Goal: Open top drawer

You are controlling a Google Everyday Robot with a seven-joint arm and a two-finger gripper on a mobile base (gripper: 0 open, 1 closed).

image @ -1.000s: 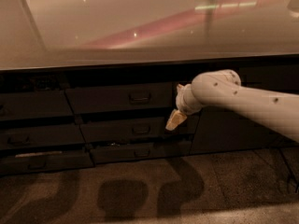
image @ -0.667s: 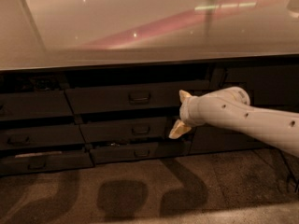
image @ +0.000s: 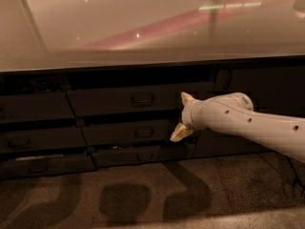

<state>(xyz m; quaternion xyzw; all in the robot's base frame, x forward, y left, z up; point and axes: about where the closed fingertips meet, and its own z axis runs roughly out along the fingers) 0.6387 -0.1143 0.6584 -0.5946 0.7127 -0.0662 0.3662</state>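
Observation:
The top drawer [image: 109, 101] is the wide dark grey front just under the countertop, with a small rectangular pull handle [image: 142, 98] at its centre. My gripper [image: 183, 116] is in front of the drawer's right end, to the right of the handle and a little below it. Its two pale fingertips [image: 187, 98] stand spread one above the other, open and empty. The white arm [image: 248, 125] reaches in from the right. I cannot tell whether the gripper touches the drawer front.
Two shorter drawer fronts, the middle [image: 126, 133] and the bottom [image: 138, 155], sit below it. More drawers [image: 38, 140] are at the left. A dark cabinet door [image: 267, 87] is at the right. The pale countertop [image: 143, 27] overhangs; speckled floor [image: 143, 199] lies below.
The arm has stayed at about the same height and its wrist has shifted slightly, with the gripper staying near the drawer's right end. The drawer fronts have not visibly moved.

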